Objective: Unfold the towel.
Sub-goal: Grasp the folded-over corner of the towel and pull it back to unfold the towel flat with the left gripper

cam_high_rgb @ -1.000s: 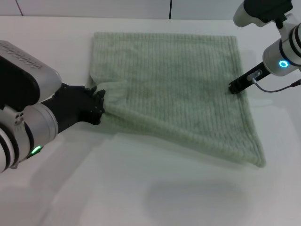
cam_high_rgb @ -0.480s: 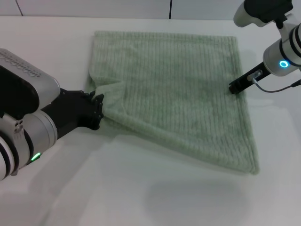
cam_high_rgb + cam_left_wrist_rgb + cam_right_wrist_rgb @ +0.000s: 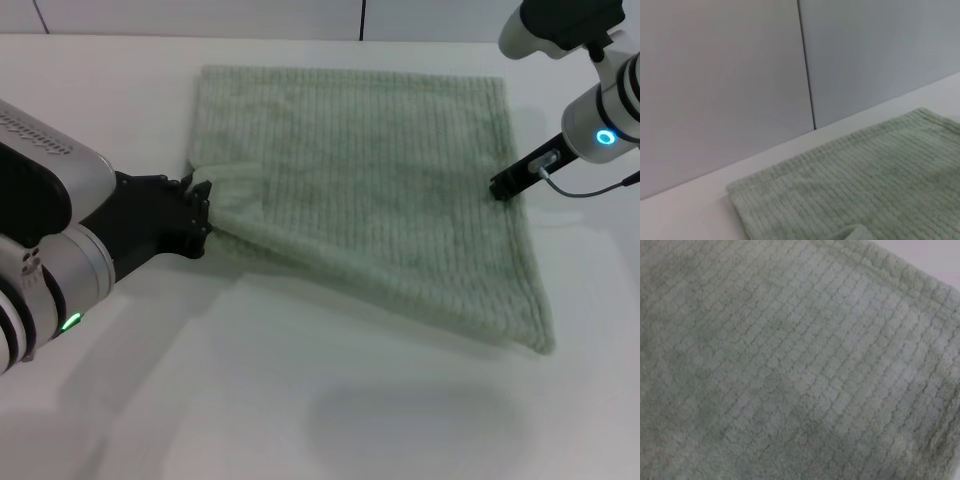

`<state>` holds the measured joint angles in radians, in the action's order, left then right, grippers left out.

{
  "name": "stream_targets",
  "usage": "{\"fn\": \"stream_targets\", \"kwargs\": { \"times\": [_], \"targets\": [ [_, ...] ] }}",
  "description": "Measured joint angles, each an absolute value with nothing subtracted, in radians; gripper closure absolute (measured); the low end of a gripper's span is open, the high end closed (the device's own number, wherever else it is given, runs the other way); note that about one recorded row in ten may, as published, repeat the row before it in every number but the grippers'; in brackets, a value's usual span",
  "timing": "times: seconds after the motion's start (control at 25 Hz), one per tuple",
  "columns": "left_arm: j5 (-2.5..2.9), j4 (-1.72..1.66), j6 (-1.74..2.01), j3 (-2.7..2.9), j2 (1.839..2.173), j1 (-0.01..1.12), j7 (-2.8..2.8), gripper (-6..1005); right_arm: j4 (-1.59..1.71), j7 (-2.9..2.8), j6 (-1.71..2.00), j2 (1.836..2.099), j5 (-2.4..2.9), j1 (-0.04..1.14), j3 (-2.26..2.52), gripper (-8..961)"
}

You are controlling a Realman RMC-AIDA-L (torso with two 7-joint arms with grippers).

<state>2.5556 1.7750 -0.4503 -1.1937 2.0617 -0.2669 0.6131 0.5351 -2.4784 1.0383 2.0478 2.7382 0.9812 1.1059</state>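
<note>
Left claw (image 3: pixel 200 205) pinching towel (image 3: pixel 380 190) edge

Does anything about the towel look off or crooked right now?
Yes. The towel isn't flat: its left edge is bunched where the left tool pinches it, and the near edge runs diagonally toward the near right corner. The right tool rests at the right edge.

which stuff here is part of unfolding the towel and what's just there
Job in hand:
towel, spread on the table
left gripper, shut on the towel's left edge
right gripper, at the towel's right edge

Just there:
white table
wall panels
</note>
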Motion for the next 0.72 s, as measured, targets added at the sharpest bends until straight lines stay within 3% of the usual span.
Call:
{"fn": "stream_targets", "kwargs": {
  "times": [0.72],
  "targets": [
    [2.555,1.786,-0.447,-1.183,2.062,-0.304,0.614,848,0.537,-2.478,1.040,2.048,2.738,0.979,1.106,927]
  ]
}}
